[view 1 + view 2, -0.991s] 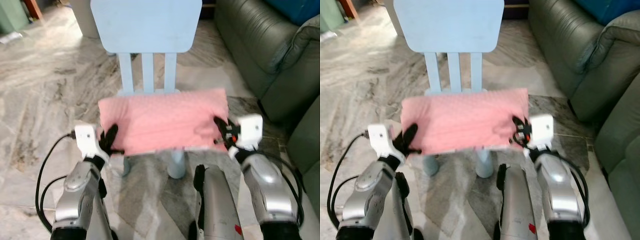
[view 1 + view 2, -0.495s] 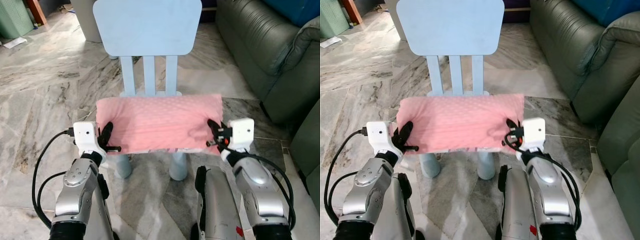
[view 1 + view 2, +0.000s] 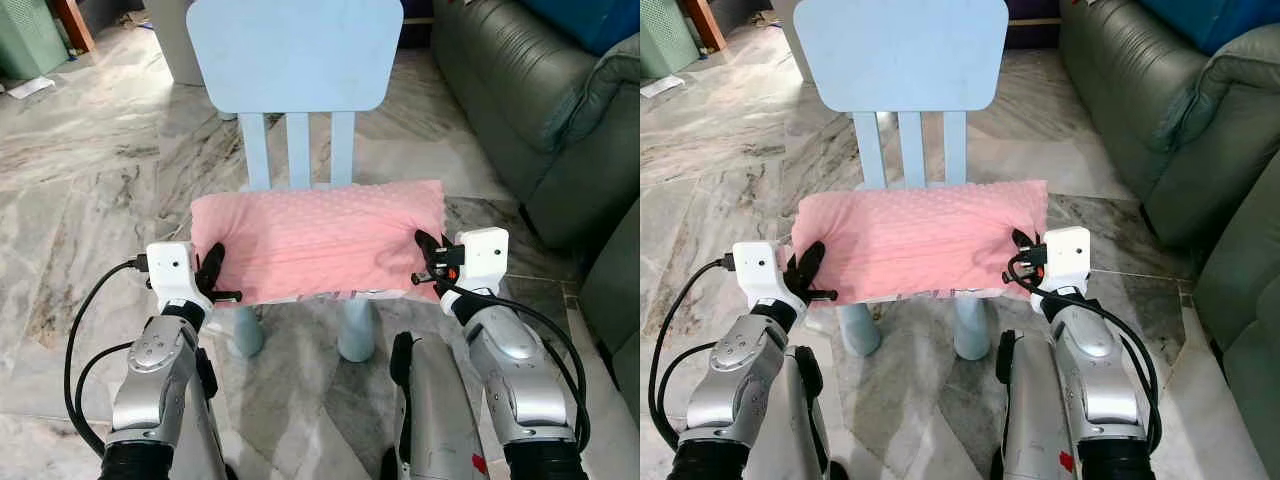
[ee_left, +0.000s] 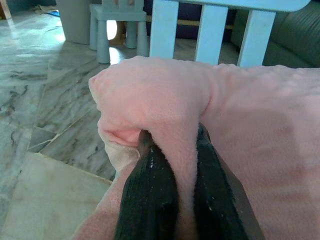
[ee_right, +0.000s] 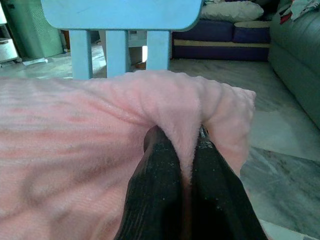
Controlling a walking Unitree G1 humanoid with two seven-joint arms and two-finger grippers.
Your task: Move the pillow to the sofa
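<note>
Pink fleece is bunching between my fingers at both ends: my left gripper (image 3: 215,277) and my right gripper (image 3: 428,262) are each pinching a fold of the pillow (image 3: 318,240). Compared with half a second ago, the pillow is sitting at about the same height against the slats of the light blue chair (image 3: 297,60), so I am judging that it is not rising right now. The green sofa (image 3: 540,90) is waiting to my right.

Light blue kids' chair (image 3: 295,60) sitting on grey marble floor (image 3: 90,190), and there's a green bin (image 3: 25,35) way back.
</note>
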